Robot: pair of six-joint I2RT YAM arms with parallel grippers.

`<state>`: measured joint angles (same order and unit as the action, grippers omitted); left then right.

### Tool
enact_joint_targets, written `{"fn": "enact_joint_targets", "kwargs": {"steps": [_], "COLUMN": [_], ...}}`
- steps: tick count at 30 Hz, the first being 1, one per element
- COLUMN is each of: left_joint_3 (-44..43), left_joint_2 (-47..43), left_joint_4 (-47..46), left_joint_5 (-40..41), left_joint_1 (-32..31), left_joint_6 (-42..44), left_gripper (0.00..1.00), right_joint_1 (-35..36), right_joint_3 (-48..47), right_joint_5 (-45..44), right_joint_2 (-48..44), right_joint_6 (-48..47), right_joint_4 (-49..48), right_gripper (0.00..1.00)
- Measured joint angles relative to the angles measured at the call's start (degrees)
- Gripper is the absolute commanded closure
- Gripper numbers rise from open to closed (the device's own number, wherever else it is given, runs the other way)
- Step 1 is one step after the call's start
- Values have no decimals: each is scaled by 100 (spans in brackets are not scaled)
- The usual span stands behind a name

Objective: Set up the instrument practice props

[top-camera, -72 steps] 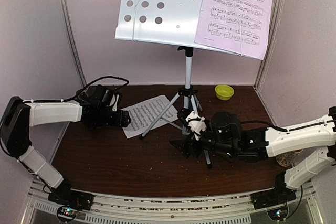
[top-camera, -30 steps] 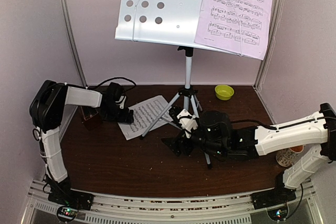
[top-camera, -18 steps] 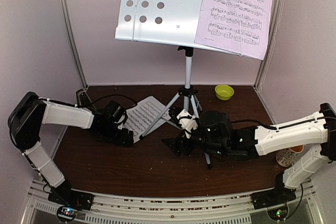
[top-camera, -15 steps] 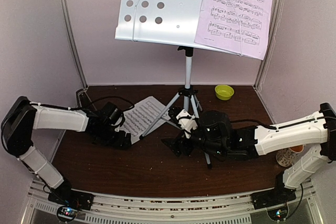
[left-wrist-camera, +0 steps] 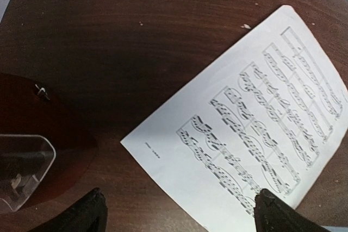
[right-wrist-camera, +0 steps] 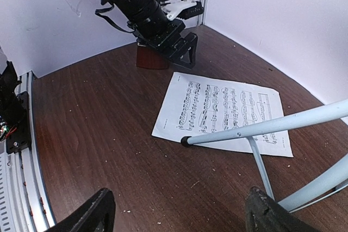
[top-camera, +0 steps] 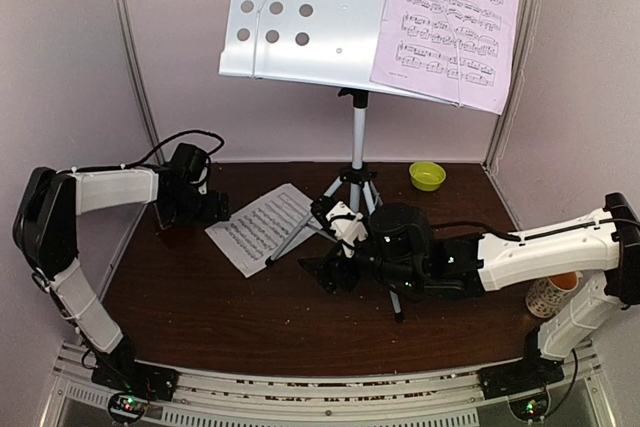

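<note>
Now hanging wide open, empty, with left gripper (left-wrist-camera: 182, 217): sheet (left-wrist-camera: 255, 118) just ahead and right, long edge slanting away; farther from right gripper (right-wrist-camera: 179, 210), also open, empty.

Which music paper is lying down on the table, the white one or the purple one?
The white sheet lies flat on the brown table; the purple sheet is up on the music stand.

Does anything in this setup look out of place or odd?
Yes: the white music sheet lies askew on the table, under a tripod leg, while the lavender sheet sits on the music stand.
</note>
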<state>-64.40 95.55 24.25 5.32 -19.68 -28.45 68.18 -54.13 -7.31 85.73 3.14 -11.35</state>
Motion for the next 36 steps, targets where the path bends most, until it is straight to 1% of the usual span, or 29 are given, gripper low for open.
{"fn": "enact_joint_targets", "kwargs": {"steps": [4, 9, 11, 15, 22, 27, 34, 36], "left_joint_3": [-188, -199, -223, -387, -476, -474, -470, -470], "left_joint_2": [522, 946, 1080, 1357, 1569, 1580, 1593, 1598], "left_joint_4": [-39, -142, -192, -227, -326, -332, -356, -363], "left_joint_5": [52, 7, -20, -68, -173, -151, -129, -136], "left_joint_1": [157, 254, 295, 321, 315, 284, 149, 122], "left_joint_6": [24, 2, 4, 61, 157, 203, 271, 297], "left_gripper": [2, 4, 5, 12, 17, 26, 44, 47], "right_joint_1": [0, 0, 0, 0, 0, 0, 0, 0], "right_joint_3": [-24, -26, -24, -24, -24, -24, -24, -26], "right_joint_5": [2, 0, 0, 0, 0, -2, -2, -4], "right_joint_2": [0, 0, 0, 0, 0, 0, 0, 0], "right_joint_6": [4, 4, 7, 7, 4, 0, -17, -20], "right_joint_4": [2, 4, 7, 4, 11, 35, 46, 50], "right_gripper": [17, 17, 17, 17, 17, 17, 17, 17]}}
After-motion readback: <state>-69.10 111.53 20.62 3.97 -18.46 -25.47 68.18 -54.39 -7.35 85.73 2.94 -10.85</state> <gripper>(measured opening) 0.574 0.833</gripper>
